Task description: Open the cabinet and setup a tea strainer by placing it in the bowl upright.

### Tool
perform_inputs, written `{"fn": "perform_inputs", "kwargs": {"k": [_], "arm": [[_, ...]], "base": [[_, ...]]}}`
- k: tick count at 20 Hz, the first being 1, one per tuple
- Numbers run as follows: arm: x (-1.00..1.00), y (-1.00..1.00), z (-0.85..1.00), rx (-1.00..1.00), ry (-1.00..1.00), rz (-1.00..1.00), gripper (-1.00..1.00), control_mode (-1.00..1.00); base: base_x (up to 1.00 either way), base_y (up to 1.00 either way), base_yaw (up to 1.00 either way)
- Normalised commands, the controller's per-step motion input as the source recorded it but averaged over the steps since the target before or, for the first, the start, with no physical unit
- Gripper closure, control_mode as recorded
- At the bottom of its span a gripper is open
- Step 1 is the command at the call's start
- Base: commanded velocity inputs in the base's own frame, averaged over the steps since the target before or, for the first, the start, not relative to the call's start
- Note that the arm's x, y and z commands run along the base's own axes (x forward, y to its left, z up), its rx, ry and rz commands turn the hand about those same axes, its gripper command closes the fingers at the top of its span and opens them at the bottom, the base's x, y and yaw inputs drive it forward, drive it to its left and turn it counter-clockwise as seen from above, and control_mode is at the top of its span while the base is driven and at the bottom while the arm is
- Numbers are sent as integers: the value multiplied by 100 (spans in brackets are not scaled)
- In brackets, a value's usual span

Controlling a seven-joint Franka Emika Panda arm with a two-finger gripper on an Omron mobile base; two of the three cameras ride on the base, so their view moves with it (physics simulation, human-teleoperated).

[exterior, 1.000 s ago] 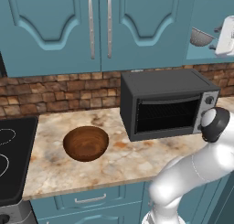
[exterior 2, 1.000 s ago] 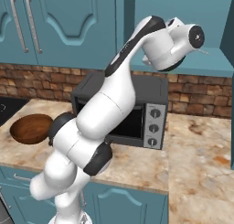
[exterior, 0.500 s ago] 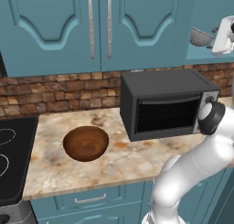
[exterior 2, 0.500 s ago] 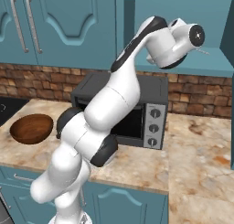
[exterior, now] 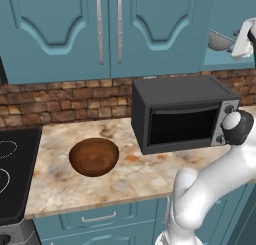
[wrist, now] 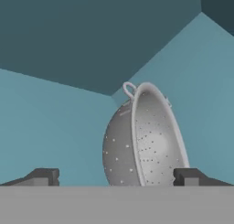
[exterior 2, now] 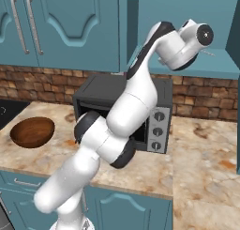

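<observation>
Wide-open, the pincer [wrist: 114,176] framed the tea strainer [wrist: 144,138] inside the opened cabinet [exterior 2: 183,18] without gripping it (door step done); the bowl [exterior: 94,156] waited near the counter's [exterior: 135,176] left edge.

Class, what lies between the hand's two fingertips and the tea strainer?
Nothing: in the hand view the hand is open, with bare space up to the tea strainer.

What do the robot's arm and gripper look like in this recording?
The arm is built of glossy white rounded segments with dark grey to black bands at the joints, and a round dark cap closes the wrist end. The gripper has two small dark, blocky finger tips. No cables are visible.
</observation>
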Motion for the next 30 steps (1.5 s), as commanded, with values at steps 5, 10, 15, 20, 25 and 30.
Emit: {"fn": "perform_inputs", "kwargs": {"k": [5, 10, 15, 20, 25, 30], "arm": [[15, -14, 0, -2, 3, -1, -100, -100], [26, 0, 0, -5, 9, 0, -100, -100], [17, 0, 0, -2, 6, 0, -100, -100], [11, 0, 0, 0, 0, 0, -100, -100], [2, 0, 0, 0, 0, 2, -100, -100], [0, 9, -5, 0, 1, 1, 100, -100]], "base": [[0, 0, 0], [0, 0, 0], [0, 0, 0], [0, 0, 0], [0, 0, 0], [0, 0, 0]]}}
